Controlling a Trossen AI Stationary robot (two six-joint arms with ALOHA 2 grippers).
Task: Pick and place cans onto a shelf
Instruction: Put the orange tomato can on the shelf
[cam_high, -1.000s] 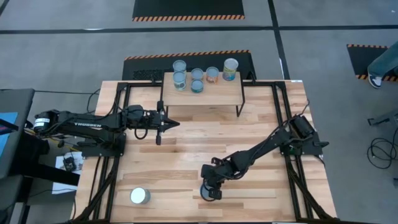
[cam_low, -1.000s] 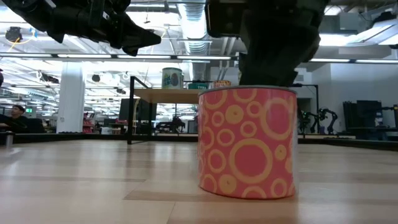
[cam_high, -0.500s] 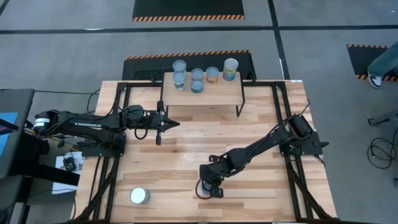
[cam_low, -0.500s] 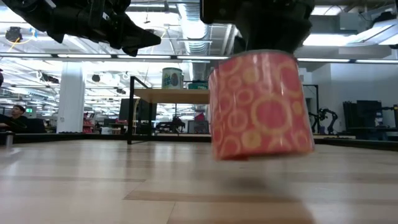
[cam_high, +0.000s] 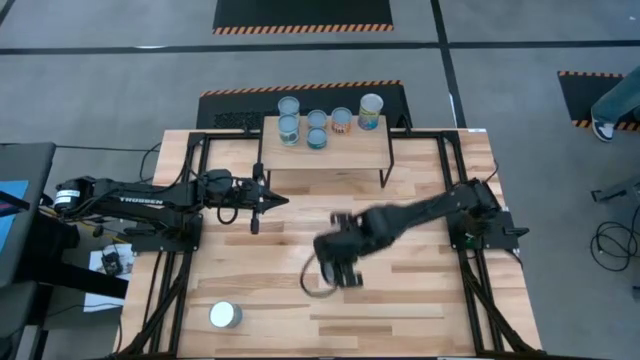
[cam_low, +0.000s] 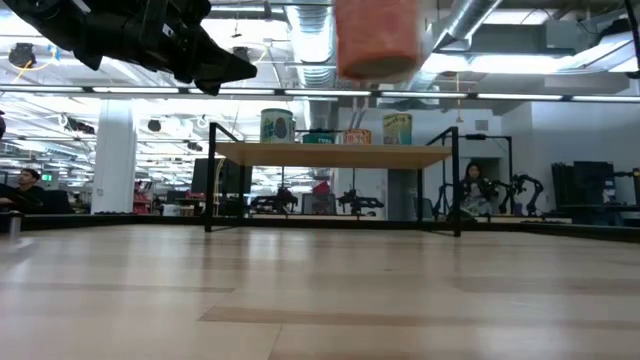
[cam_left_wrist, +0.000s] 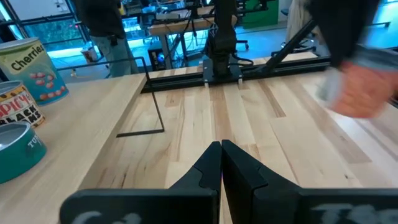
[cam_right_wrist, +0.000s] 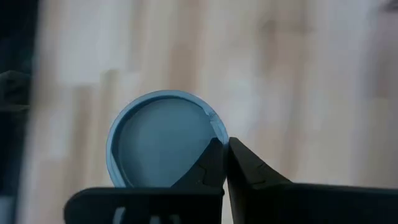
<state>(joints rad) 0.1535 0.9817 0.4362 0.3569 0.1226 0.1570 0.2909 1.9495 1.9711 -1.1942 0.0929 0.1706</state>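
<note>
My right gripper (cam_high: 337, 268) is shut on a pink can with yellow rings (cam_low: 378, 40), held high above the middle of the table. The can's blue round top (cam_right_wrist: 160, 142) shows in the right wrist view, and the can shows blurred in the left wrist view (cam_left_wrist: 357, 87). The shelf (cam_high: 325, 148) stands on thin black legs at the far edge and carries several cans (cam_high: 317, 128). Another can (cam_high: 225, 315) stands on its base near the front left. My left gripper (cam_high: 256, 207) is shut and empty, in the air in front of the shelf's left end. My right gripper pinches the can's top rim (cam_right_wrist: 216, 132) between its two fingers at one spot on the edge. The fingers come from above, pointing down. The can hangs below them, roughly upright and lifted clear of the table.
Black frame rails (cam_high: 190, 200) run along the table's left and right sides. The shelf's near half (cam_high: 350, 155) is bare board. People and benches show in the room beyond the table in the low view.
My right gripper has lifted the pink can off the table near the front and carried it up and toward the far edge, toward the shelf. The can tilted as it left the table and now hangs roughly upright, high above it.
</note>
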